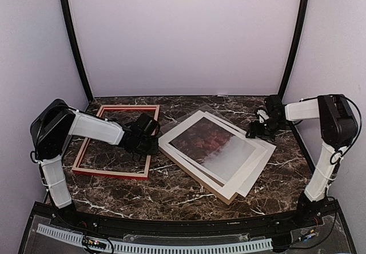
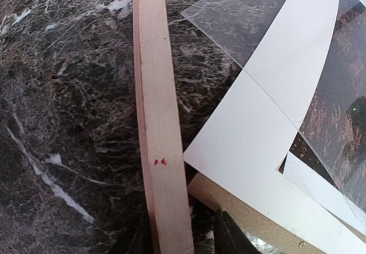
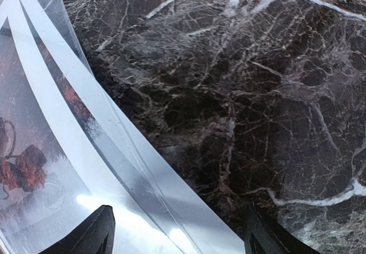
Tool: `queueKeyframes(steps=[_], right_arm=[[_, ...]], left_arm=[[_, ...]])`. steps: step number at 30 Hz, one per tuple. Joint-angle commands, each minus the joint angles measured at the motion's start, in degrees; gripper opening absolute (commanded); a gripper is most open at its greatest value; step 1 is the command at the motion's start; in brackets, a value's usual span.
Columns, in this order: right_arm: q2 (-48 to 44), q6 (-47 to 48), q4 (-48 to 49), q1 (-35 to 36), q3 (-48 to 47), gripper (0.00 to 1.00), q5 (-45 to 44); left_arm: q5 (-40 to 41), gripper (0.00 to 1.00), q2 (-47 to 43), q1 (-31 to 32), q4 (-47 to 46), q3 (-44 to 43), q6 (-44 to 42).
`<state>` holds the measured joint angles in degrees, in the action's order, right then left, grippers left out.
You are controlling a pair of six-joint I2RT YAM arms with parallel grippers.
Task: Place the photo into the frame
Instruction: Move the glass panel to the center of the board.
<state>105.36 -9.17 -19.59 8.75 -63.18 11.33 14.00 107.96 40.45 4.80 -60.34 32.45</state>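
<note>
The red frame [image 1: 114,142] lies flat at the table's left, marble showing through its opening. Its pale wood rail [image 2: 160,122] runs down the left wrist view. My left gripper [image 1: 146,142] is partly open, its jaws straddling this right rail [image 2: 180,237] without closing on it. The photo [image 1: 214,145] of red foliage fading to grey lies in the middle, inside a white mat [image 1: 251,168]; it also shows in the left wrist view [image 2: 337,94]. My right gripper [image 1: 257,129] is open and empty [image 3: 178,234] over the stack's far right edge.
A brown backing board [image 2: 246,214] lies under the mat [image 2: 269,122], its corner close to the frame rail. A clear sheet [image 2: 246,19] lies with the stack and sticks out past it [image 3: 143,168]. The walls of the enclosure stand close on both sides.
</note>
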Motion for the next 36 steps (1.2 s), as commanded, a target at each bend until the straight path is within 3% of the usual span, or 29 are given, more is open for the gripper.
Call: queueKeyframes(steps=[1, 8, 19, 30, 36], right_arm=[[-2.3, -0.9, -0.1, 0.1, 0.6, 0.79, -2.3], [-0.3, -0.3, -2.1, 0.1, -1.0, 0.79, -2.2], [-7.4, -8.4, 4.4, 1.7, 14.7, 0.74, 5.8], [-21.0, -22.8, 10.1, 12.7, 30.4, 0.75, 2.7], [-24.4, -22.6, 6.7, 12.8, 29.7, 0.79, -3.4]], left_arm=[[-8.5, 0.39, 4.3, 3.2, 6.2, 1.8, 3.2], [-7.6, 0.39, 4.8, 3.7, 6.1, 1.4, 3.3], [-6.5, 0.39, 7.2, 3.7, 6.0, -3.0, 2.2], [-5.6, 0.39, 8.5, 3.2, 7.3, -6.5, 0.9], [-4.6, 0.39, 6.5, 3.2, 7.4, -2.6, 1.2]])
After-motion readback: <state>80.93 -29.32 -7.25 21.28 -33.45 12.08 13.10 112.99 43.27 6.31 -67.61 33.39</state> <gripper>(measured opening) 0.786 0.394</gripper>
